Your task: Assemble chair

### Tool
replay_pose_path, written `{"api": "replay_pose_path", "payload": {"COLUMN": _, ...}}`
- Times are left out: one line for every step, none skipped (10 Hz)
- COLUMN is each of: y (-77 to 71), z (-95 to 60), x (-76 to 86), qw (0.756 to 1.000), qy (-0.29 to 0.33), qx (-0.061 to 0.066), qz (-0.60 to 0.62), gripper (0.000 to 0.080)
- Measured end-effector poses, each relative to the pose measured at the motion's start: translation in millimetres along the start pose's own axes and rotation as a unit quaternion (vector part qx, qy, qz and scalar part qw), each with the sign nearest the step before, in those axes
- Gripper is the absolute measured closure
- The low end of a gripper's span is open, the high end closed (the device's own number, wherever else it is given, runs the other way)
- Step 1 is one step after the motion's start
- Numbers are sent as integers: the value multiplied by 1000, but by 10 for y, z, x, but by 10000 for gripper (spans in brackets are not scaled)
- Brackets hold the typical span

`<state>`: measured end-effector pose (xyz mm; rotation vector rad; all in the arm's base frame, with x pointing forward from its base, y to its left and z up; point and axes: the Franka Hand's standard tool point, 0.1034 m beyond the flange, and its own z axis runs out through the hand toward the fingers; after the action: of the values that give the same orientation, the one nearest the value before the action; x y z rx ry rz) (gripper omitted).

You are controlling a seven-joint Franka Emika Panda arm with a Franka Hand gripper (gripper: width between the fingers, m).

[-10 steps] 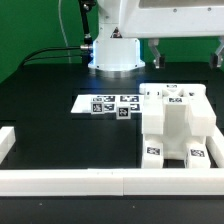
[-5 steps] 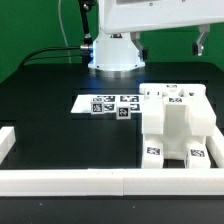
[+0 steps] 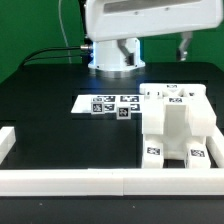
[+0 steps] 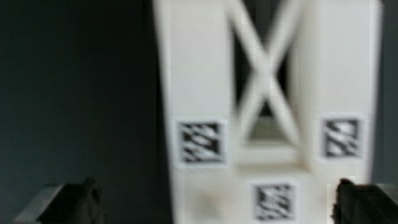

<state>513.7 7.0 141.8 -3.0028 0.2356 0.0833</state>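
- The claw (image 4: pixel 217 203) is open: its two dark fingers (image 4: pixel 71 203) stand wide apart at the edges of the wrist view and hold nothing.
- The white chair (image 3: pixel 175 124) stands on the black table (image 3: pixel 50 85), at about 4 o'clock from the middle of the exterior view.
- In the wrist view the chair shows blurred between the fingers, with an X-shaped brace and three tags.
- The marker board (image 3: pixel 104 103) lies flat at 9 o'clock of the chair, just beside it.
- The arm (image 3: pixel 130 20) hangs at 12 o'clock, apart from the chair.
- A white rail (image 3: pixel 70 181) runs along the table's edge at 6 o'clock.
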Motion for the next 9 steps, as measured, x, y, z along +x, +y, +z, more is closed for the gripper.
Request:
{"api": "replay_pose_path", "payload": {"y": 62, "z": -16, "x": -13, "qw": 1000, "qy": -2, "qx": 0, "qz": 12, "gripper": 151}}
{"api": "replay_pose_path", "payload": {"y": 34, "z": -4, "x": -12, "qw": 1000, "qy": -3, "qx": 0, "qz": 8, "gripper": 151}}
{"api": "replay_pose_path", "payload": {"y": 36, "z": 1, "x": -14, "qw": 1000, "qy": -3, "qx": -1, "qz": 8, "gripper": 151}}
{"api": "replay_pose_path", "payload": {"y": 38, "z": 1, "x": -13, "qw": 1000, "qy": -3, "qx": -1, "qz": 9, "gripper": 151}}
{"api": "replay_pose_path", "payload": {"y": 53, "z": 9, "x": -17, "qw": 1000, "qy": -4, "qx": -1, "qz": 9, "gripper": 151}}
{"api": "replay_pose_path", "payload": {"y": 257, "z": 80, "x": -78, "qw": 1000, "qy": -19, "qx": -3, "qz": 17, "gripper": 151}}
{"api": "replay_pose_path", "payload": {"y": 511, "z": 124, "x": -162, "qw": 998, "qy": -45, "qx": -3, "qz": 42, "gripper": 151}}
{"api": "replay_pose_path", "payload": {"y": 698, "z": 166, "x": -191, "qw": 997, "qy": -54, "qx": -10, "qz": 48, "gripper": 151}}
{"api": "replay_pose_path", "payload": {"y": 774, "z": 229, "x": -240, "qw": 996, "qy": -61, "qx": -8, "qz": 58, "gripper": 151}}
